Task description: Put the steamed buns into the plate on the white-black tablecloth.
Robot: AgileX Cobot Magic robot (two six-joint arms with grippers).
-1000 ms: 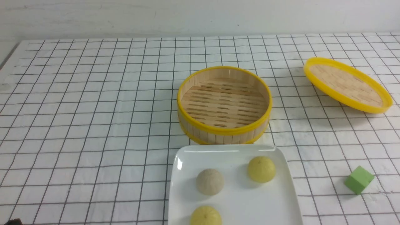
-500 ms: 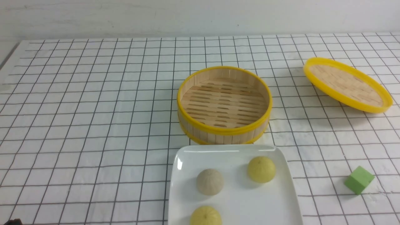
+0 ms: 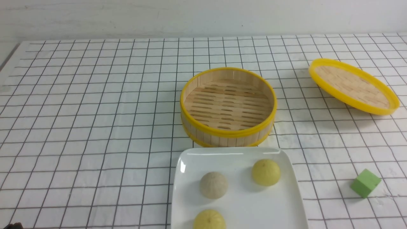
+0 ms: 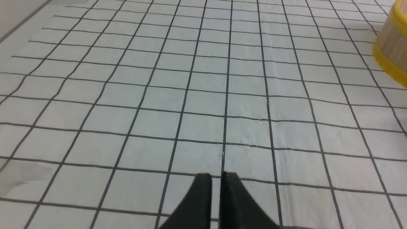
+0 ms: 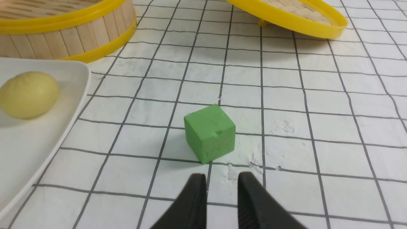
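Observation:
Three steamed buns lie in the white square plate (image 3: pixel 190 154) on the white-black tablecloth (image 3: pixel 95 111): a beige one (image 3: pixel 213 184), a yellow one (image 3: pixel 266 172) and another yellow one (image 3: pixel 209 220) at the picture's bottom edge. The right wrist view shows one yellow bun (image 5: pixel 29 94) in the plate (image 5: pixel 41 146). My right gripper (image 5: pixel 222 179) hovers over bare cloth just short of a green cube (image 5: pixel 210 133), jaws apart and empty. My left gripper (image 4: pixel 216 176) is over bare cloth far from the plate, with only a thin slit between its fingers and nothing in it. Only a bit of my left gripper shows in the front view.
An empty bamboo steamer (image 3: pixel 227 106) with a yellow rim stands just behind the plate. Its lid (image 3: pixel 353 86) lies tilted at the back right. The green cube (image 3: pixel 365 183) sits to the right of the plate. The steamer's edge (image 4: pixel 392 47) shows in the left wrist view.

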